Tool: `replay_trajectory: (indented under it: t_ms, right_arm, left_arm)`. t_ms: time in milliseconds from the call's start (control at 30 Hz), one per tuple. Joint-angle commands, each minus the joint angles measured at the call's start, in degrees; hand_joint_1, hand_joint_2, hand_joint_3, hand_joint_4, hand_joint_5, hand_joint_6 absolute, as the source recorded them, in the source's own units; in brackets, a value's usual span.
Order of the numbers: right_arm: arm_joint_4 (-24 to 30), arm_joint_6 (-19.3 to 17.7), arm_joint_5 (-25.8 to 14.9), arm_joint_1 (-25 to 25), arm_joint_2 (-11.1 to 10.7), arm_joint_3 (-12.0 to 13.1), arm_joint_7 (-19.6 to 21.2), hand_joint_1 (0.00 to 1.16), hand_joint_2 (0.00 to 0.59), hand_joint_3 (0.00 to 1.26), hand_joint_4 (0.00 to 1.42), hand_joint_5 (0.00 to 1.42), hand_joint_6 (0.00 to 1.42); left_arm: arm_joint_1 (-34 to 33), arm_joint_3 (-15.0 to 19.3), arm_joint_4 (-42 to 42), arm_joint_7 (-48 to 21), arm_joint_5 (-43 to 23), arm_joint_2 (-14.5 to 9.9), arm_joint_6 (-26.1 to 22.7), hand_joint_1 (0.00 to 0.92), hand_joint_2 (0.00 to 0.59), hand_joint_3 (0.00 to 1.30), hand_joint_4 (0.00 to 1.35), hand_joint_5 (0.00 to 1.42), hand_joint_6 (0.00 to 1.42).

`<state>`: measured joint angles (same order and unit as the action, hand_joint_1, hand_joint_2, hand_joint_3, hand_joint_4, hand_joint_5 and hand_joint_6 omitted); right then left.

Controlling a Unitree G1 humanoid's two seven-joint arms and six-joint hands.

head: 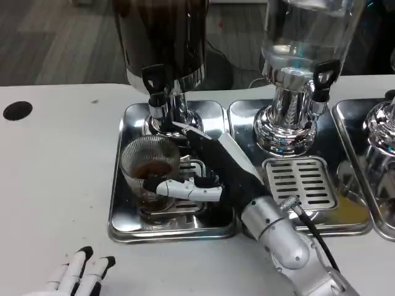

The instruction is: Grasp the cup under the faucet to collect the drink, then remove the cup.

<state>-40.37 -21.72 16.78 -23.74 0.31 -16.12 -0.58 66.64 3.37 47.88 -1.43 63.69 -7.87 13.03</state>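
The cup [150, 168] is a clear ribbed glass with a little dark drink in its bottom. It stands on the left drip tray [123, 209], at about seven o'clock from the faucet [155, 92] of the dark dispenser [163, 43], near it but not straight below the spout. The right hand [213, 172] holds the cup: a white thumb lies across the glass's near side, and dark fingers [194, 137] reach round its far side at two o'clock. The silver right forearm [281, 237] runs off toward five o'clock, with a black cable along it.

At three o'clock from the cup, a second tray [244, 117] carries the chrome base of a clear dispenser [302, 37], whose black-handled tap [322, 77] points toward four o'clock. A slotted grille [300, 182] sits on that tray, just beside the right forearm. A third tray [352, 129] with another chrome base [382, 126] lies at the picture's right edge.

At seven o'clock from the cup, well apart from it over the white table [55, 160], the left hand [77, 274] hovers with its black-tipped fingers slightly spread and nothing in it. A dark round hole [17, 110] marks the table at ten o'clock from the cup.
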Motion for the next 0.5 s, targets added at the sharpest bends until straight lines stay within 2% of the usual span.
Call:
replay_trajectory:
  t_ms: [33, 500]
  right_arm:
    - [0.33, -0.59, 0.54, 0.71, 0.12, -0.28, 0.78, 0.61, 0.000, 0.18, 0.28, 0.30, 0.14]
    - [-0.94, -0.40, 0.18, 0.22, 0.96, -1.11, -0.73, 0.59, 0.000, 0.19, 0.25, 0.30, 0.13]
  left_arm:
    - [-0.32, 0.04, 0.44, -1.06, -0.12, -0.08, -0.51, 0.000, 0.099, 0.15, 0.00, 0.09, 0.33]
    - [-0.32, 0.46, 0.44, -1.56, -0.46, -0.25, -0.76, 0.000, 0.099, 0.15, 0.00, 0.09, 0.33]
